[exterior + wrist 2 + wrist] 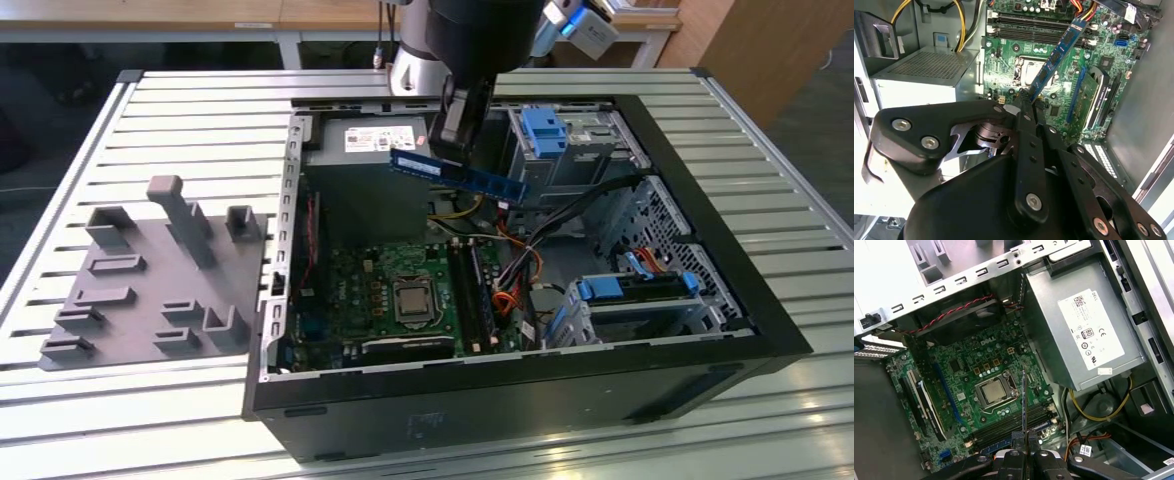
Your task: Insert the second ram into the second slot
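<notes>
The second ram (457,174), a long thin blue circuit-board stick, hangs in the air over the open computer case with my gripper (450,143) shut on the middle of its long edge. It lies nearly level, with only a slight tilt. In the second wrist view the second ram (1056,55) reaches from my gripper (1027,101) towards the row of dark memory slots (1029,29). The first wrist view has the second ram (1024,400) edge-on, rising from my gripper (1024,452) above the memory slots (1014,426). The stick is clear of the slots.
The case lies open on a slatted metal table (187,110). Inside it are a grey power supply (1084,330), the processor socket (991,391), coloured cables (514,270) and light-blue drive-bay clips (541,130). A grey holder fixture (147,270) stands at the exterior view's left.
</notes>
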### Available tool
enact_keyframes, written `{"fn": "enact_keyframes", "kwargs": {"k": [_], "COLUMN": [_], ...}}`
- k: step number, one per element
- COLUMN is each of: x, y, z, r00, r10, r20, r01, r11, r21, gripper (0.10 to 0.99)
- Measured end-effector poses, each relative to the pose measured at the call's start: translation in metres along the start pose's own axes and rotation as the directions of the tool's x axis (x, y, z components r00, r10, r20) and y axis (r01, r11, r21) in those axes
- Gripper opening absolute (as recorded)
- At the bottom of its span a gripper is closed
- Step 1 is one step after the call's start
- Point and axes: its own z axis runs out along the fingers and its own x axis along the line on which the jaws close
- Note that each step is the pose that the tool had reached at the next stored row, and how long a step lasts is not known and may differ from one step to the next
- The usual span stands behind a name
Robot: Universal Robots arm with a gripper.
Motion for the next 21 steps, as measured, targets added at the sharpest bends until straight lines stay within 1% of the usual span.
{"fn": "enact_keyframes", "kwargs": {"k": [21], "x": [0.0000], "y": [0.0000], "z": [0.0001], "r00": [0.9983], "r10": [0.058], "r20": [0.0022], "r01": [-0.058], "r11": [0.9983], "r21": [0.001], "gripper": [0.137]}}
